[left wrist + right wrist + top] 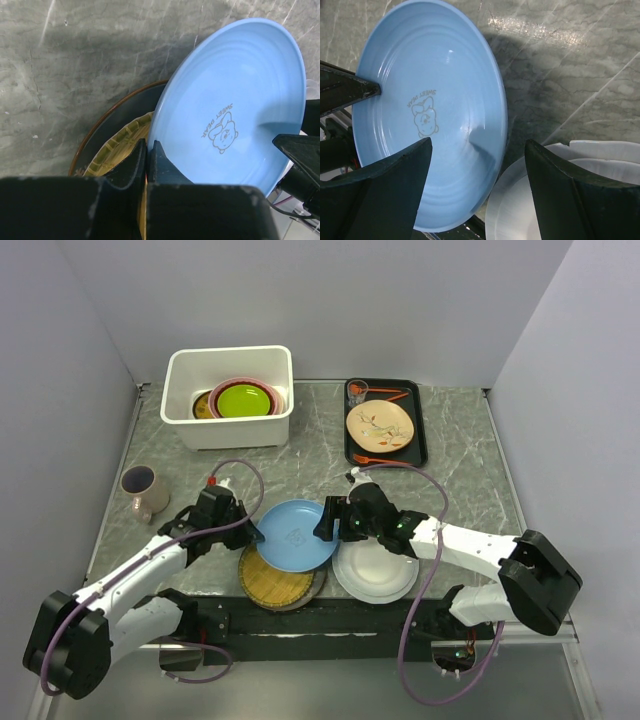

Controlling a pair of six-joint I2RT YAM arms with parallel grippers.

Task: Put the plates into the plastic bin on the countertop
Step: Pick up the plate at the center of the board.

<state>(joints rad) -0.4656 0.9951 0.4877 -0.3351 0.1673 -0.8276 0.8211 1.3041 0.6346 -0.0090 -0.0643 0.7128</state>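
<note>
A blue plate [297,534] with a bear print hangs tilted over the countertop [300,470]. My left gripper [148,145] is shut on its left rim. My right gripper [477,145] stands open at the plate's right edge, one finger over the blue plate [430,115], the other over a white plate [545,200]. Under the blue plate lies a gold-patterned brown plate [275,585], partly hidden. The white plastic bin [228,430] at the back left holds a lime green plate [243,399] nested in a pink one [275,395].
A brown mug [140,486] stands at the left edge. A black tray [418,445] at the back right carries a peach flower-painted plate [379,423] and orange cutlery. Grey walls close in the countertop on three sides.
</note>
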